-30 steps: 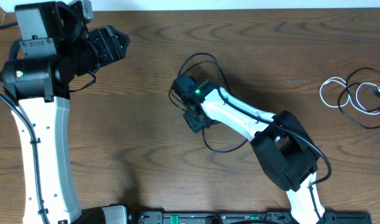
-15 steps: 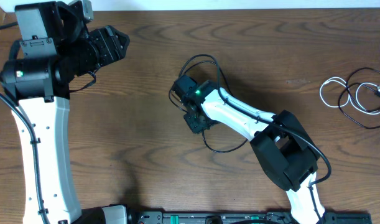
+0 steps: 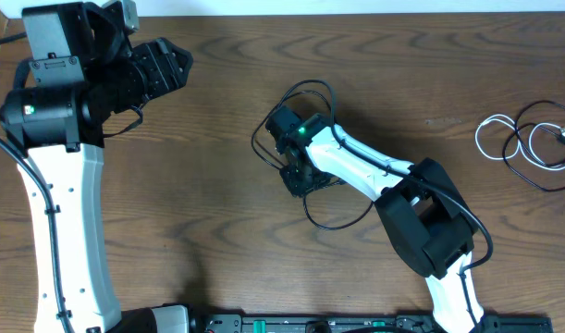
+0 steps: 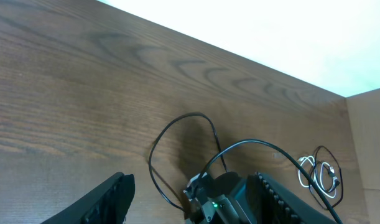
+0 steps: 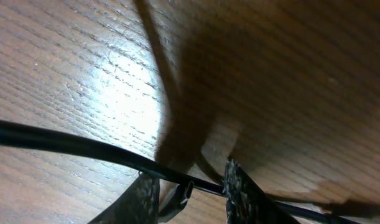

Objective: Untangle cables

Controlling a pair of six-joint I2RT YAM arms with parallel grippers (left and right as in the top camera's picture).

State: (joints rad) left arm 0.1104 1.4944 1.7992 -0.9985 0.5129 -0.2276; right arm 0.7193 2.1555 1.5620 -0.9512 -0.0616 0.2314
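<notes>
Since both cords are thin, light and limp, they will likely follow any tug and slide easily over the smooth wooden counter [image 3: 199,194]. A pull at the wrong spot could tighten a knot. The white cord [image 3: 480,141] and the black cord [image 3: 524,173] lie looped across each other near the right edge, well apart from both arms. The best hold is probably a free plug end or a bare stretch just beside a crossing. A low pinch would suit, since so slim a cord can slip past the fingertips. The left gripper [image 3: 176,65] hangs at the far left, its fingers spread and empty. The right gripper [image 5: 193,185] sits low over the middle of the counter. A black wire [image 5: 84,149] crosses its fingers, and I cannot tell whether they pinch it.
</notes>
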